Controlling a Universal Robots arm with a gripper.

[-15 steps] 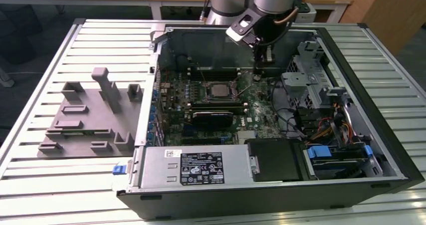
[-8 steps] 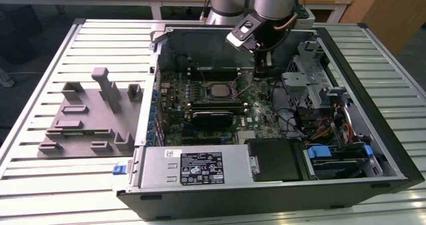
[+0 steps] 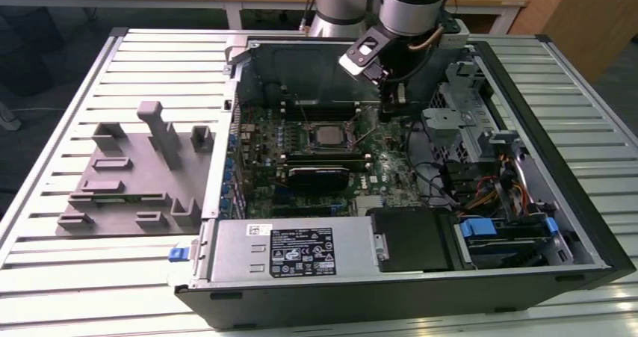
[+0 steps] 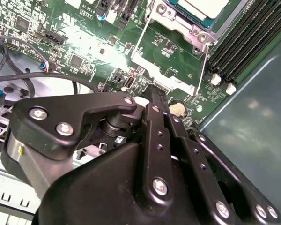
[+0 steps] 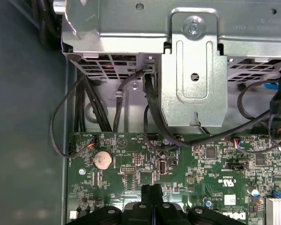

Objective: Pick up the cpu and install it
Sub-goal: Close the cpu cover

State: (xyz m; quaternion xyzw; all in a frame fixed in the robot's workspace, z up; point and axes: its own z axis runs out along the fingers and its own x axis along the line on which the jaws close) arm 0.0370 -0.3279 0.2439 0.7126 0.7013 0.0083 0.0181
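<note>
cpu (image 3: pixel 327 135) lies flat in its socket near the middle of the motherboard (image 3: pixel 384 172), silvery lid up, inside the open computer case (image 3: pixel 563 158) on the slatted table (image 3: pixel 60 277). the second wrist view catches part of the cpu (image 4: pixel 203 7), a pale lid with a thin darker rim, ringed by the metal socket frame (image 4: pixel 178 23). i cannot tell whether that frame is latched down.

my claw (image 3: pixel 386 115) hangs at about two o'clock from the cpu in the exterior view, near it but apart, low over the board by the coin battery (image 5: pixel 102 160). its fingers (image 5: pixel 146 194) are pressed together with only a seam between them, and they hold nothing. the second wrist view shows the claw (image 4: pixel 158 93) just as narrow.

i judge the cpu light, stiff and thin, with a smooth, slippery lid and a delicate underside. a hold belongs on two opposite edges of the rim, with little force. seated as it is, the frame leaves little of those edges free.

it is square, so i see no long axis. its flat face points straight up from the board. in the exterior view its sides run roughly twelve to six and three to nine, in line with the black memory slots (image 3: pixel 319 156) at its six o'clock.

the grey fixture (image 3: pixel 130 172) stands on the table at nine o'clock from the case, well apart from my claw.
</note>
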